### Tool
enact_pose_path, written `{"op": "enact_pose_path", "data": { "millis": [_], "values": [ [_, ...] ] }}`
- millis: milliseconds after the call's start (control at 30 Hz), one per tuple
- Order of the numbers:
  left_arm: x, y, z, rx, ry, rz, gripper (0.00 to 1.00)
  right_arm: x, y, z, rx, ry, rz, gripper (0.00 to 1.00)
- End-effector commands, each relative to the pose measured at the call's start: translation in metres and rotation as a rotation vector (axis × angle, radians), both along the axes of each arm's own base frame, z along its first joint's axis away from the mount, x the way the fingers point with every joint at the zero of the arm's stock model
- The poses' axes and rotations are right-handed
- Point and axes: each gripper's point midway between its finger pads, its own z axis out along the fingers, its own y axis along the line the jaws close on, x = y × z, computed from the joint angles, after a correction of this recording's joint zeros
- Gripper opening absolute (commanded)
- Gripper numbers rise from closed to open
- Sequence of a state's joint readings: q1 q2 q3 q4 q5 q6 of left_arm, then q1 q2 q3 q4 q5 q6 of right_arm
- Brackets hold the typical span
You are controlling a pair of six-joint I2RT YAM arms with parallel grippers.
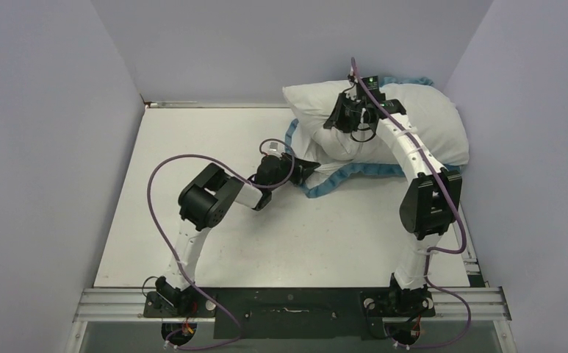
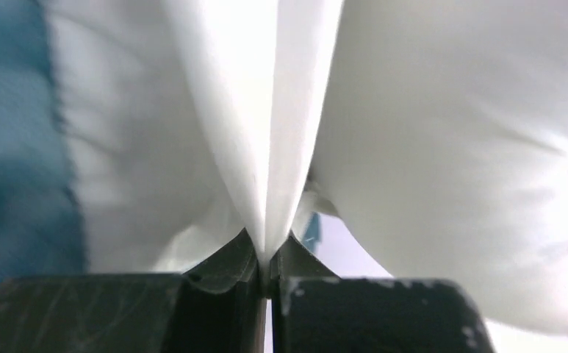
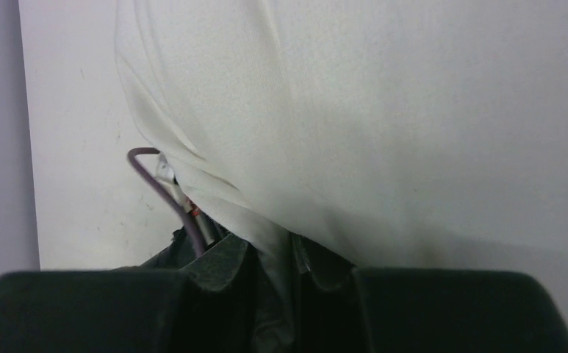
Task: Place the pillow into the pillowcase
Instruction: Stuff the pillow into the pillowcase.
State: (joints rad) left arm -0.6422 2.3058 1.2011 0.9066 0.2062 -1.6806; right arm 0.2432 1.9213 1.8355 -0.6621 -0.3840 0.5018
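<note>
In the top view, the flat white matte table (image 1: 192,147) stands between smooth lavender walls (image 1: 45,110). A glossy purple cable (image 1: 156,176) loops above the left arm.

The left gripper (image 1: 304,168) reaches toward 2 o'clock and meets the thin limp pillowcase with a blue ruffled edge (image 1: 343,179). That edge curls along the near-left side of the large plump white fabric pillow (image 1: 428,121), from about 9 o'clock round to 6 o'clock. The pillow lies in the table's far right corner, at 1 o'clock, and a strip of blue also peeks from behind it at 12 o'clock.

In the left wrist view we see the left gripper (image 2: 267,254) with its dark jaws pressed together on a thin, smooth white fold of the pillowcase (image 2: 266,110). The fold rises straight toward 12 o'clock. Blurred blue cloth fills the 9 o'clock side, and the puffy pillow (image 2: 450,147) bulges at 3 o'clock.

The right gripper (image 1: 354,125) sits on top of the pillow, near its left end. In the right wrist view the right gripper (image 3: 273,254) is clamped on a pinch of the pillow (image 3: 413,110). Its soft off-white cloth fans out from the jaws toward 12 and 2 o'clock in gentle creases. At 9 o'clock the table (image 3: 82,147) shows, faintly scuffed, with the purple cable (image 3: 152,180) beside the cloth.
</note>
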Motion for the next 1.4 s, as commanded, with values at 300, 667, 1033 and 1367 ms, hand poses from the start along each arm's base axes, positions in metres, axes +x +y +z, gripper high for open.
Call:
{"op": "enact_pose_path", "data": {
  "millis": [300, 667, 1033, 1367],
  "values": [
    [-0.067, 0.005, 0.119, 0.115, -0.609, -0.25, 0.0, 0.008, -0.035, 0.021, -0.009, -0.089, -0.082, 0.05],
    [-0.093, 0.014, 0.067, 0.745, -1.108, -0.751, 0.58, 0.02, -0.05, 0.049, 0.158, -0.091, -0.122, 0.05],
    [-0.075, -0.016, 0.077, 0.746, -1.583, -0.811, 0.87, 0.015, -0.049, 0.057, 0.223, -0.068, -0.121, 0.05],
    [-0.022, -0.081, 0.074, 0.749, -1.582, -0.752, 0.97, 0.013, -0.05, 0.068, 0.293, -0.056, -0.122, 0.05]
  ]
}}
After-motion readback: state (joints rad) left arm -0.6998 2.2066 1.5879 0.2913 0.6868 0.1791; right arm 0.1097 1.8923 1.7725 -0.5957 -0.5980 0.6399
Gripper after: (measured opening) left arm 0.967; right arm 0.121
